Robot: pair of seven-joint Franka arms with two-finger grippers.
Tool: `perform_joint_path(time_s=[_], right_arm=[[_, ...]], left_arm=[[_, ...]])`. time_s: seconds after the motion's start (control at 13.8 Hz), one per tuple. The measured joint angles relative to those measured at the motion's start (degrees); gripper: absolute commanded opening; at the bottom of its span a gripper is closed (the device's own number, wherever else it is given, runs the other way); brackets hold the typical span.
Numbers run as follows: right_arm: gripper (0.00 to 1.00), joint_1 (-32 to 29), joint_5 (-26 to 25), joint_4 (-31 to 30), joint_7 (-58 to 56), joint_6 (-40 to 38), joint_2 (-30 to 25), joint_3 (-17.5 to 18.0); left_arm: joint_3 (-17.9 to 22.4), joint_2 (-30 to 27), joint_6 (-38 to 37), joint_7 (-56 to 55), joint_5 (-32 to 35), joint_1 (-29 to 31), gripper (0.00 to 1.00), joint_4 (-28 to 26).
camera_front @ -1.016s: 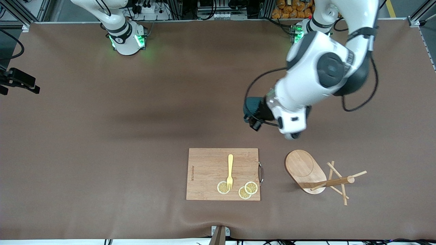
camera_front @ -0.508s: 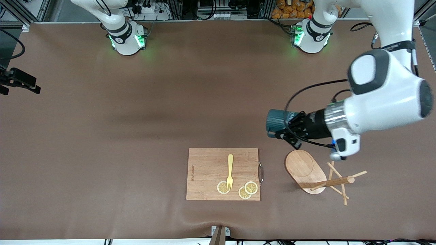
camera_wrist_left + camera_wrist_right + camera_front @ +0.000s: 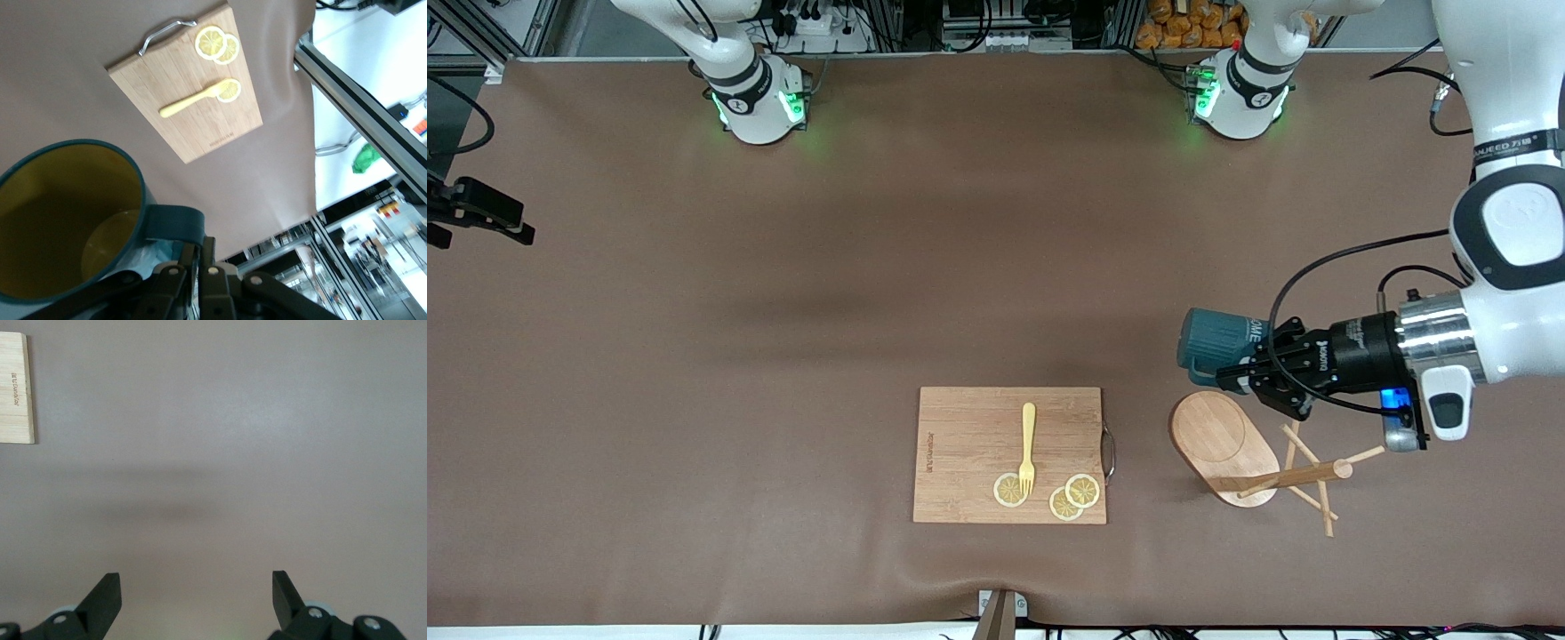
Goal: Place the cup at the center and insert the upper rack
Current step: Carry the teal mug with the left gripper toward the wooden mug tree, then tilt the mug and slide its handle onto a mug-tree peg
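- My left end effector (image 3: 1240,373) is clamped on the cup (image 3: 1214,342), holding it sideways in the air just above the upper rack (image 3: 1227,444).
- The rack's standing upright near the surface (image 3: 694,356) edge closest to the front camera, toward the left arm's end, beside the cutting board (image 3: 969,453) with the fork (image 3: 1028,446) and lemon slices (image 3: 1072,496).
- Right end effector (image 3: 197,593) is wide open, holding nothing, waiting over bare surface.
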Motion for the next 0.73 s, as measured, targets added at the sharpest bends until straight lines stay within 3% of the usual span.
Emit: perform_joint_path(time_s=[0.73], right_arm=[[1.0,0.0,0.0,-0.1,0.0,0.0,0.0,0.0]], left_arm=[[0.0,6.5,-7.5,20.4,-11.7,7.9,0.0,-0.6]])
